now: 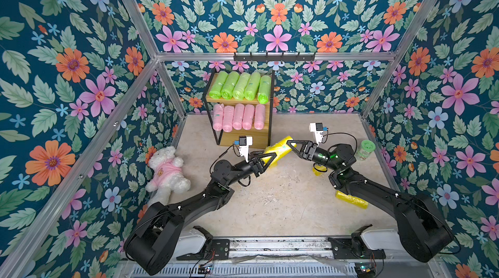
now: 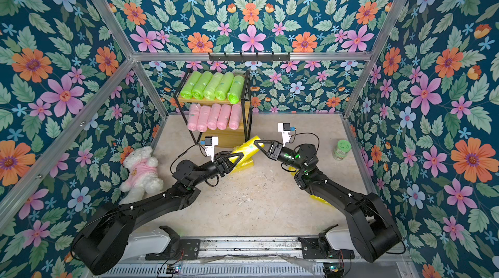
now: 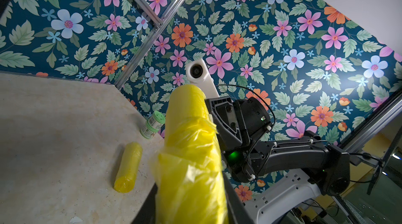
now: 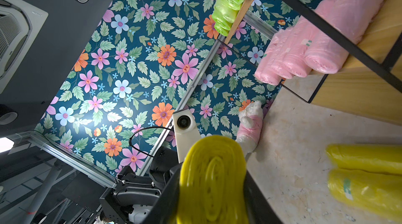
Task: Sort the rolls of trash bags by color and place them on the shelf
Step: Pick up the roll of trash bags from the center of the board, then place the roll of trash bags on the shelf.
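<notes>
Top views both show a three-tier shelf (image 1: pixel 243 138) of light wooden boards in a thin black metal frame. It stands at the far side of a pale stone-look counter (image 1: pixel 270 203), left of centre. Five lime green rolls (image 1: pixel 240 86) of crinkly plastic trash bags lie side by side on its top tier. Five pale pink rolls (image 1: pixel 237 117) lie side by side on the middle tier.

Just in front of the shelf, one held yellow roll (image 1: pixel 282 148) spans two black robot arms. The left claw (image 1: pixel 271 156) is pressed together on the roll's left end. The right claw (image 1: pixel 290 143) has the roll's right end between its fingers, but I cannot tell whether they are pressing it.

Four more yellow rolls lie on the counter. The right wrist view shows a pair of yellow rolls (image 4: pixel 369 192) side by side near the shelf's foot. In a top view a third yellow roll (image 1: pixel 318 170) is half hidden under the right arm. A fourth yellow roll (image 1: pixel 351 198) lies nearer, on the right.

One white plush bear (image 1: pixel 167 171) in a pink top lies at the left. One small green-lidded jar (image 1: pixel 364 149) stands at the right edge. One black hook rail (image 1: pixel 274 57) hangs on the wall above the shelf.
</notes>
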Available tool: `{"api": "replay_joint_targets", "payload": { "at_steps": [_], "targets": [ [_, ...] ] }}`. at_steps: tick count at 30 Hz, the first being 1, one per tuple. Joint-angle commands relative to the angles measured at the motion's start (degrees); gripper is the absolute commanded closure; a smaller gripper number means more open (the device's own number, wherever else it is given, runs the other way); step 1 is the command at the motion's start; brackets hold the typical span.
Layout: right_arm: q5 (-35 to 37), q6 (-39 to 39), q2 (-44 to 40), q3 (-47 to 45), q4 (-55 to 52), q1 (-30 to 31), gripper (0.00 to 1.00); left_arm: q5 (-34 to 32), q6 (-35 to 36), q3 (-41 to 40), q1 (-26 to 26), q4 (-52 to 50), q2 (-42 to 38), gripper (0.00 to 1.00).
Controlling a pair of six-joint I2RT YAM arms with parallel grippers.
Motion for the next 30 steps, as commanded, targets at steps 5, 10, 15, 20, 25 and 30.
{"api": "replay_joint_targets", "payload": {
  "at_steps": [5, 10, 15, 20, 25, 30],
  "targets": [
    [4.82, -10.13, -4.92, 1.16, -13.49, -2.15, 0.16, -0.61, 4.36, -1.46, 3.75, -3.78, -2.93, 0.69],
    [11.05, -20.79, -10.26, 2.93, -27.64, -2.23, 0.10, -2.24, 6.94, -5.42, 9.65, -9.40, -6.78, 0.69],
    [15.04, -26.61, -13.45, 2.59, -33.11, -2.16, 0.10, -8.67, 10.51, -8.78, 15.29, -17.59, -11.65, 0.70],
    [15.07, -28.74, -14.17, 2.49, -33.90, -2.15, 0.10, -14.78, 10.00, -10.80, 21.15, -20.60, -13.23, 0.69],
    [15.18, -30.10, -13.83, 2.21, -33.49, -2.16, 0.11, -20.20, 7.53, -12.76, 25.75, -15.56, -10.71, 0.69],
    [12.75, -28.87, -10.87, 3.35, -32.42, -2.16, 0.11, -21.00, 8.17, -9.88, 26.57, -10.45, -1.93, 0.69]
  ]
}}
